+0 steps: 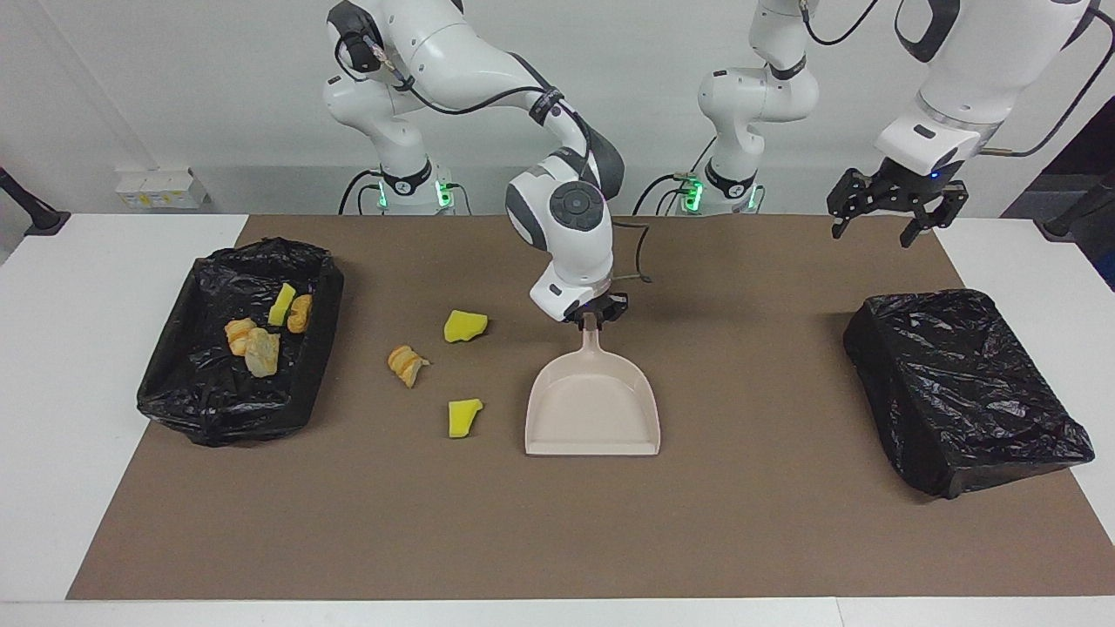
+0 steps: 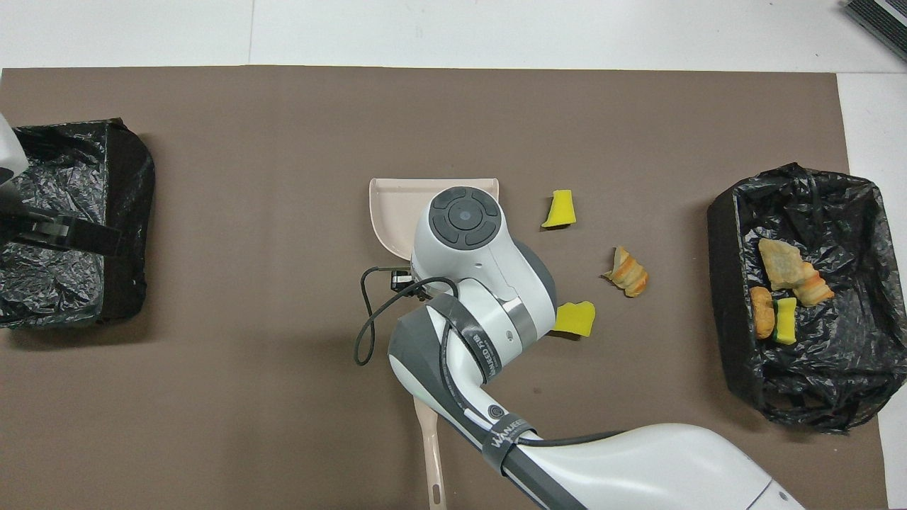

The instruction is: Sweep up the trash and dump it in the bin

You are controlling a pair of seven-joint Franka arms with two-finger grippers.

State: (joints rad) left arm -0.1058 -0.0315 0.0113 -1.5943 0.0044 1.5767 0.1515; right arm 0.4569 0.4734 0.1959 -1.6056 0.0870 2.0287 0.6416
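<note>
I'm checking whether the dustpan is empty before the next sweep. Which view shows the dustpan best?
The facing view: the dustpan's whole tray shows there, empty, with the right gripper shut on its handle. In the overhead view the right arm covers most of it; only the tray's front part and the end of the handle show.

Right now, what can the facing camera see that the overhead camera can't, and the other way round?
Only the facing view shows the right pincer shut on the dustpan handle, and the whole open left pincer up in the air, waiting near the left arm's end of the table.

Only the overhead view shows the end of the dustpan's beige handle, near the robots.

Both show three loose scraps: two yellow sponge chunks and a bread-like piece, plus the bin with trash and the other black bin.
</note>
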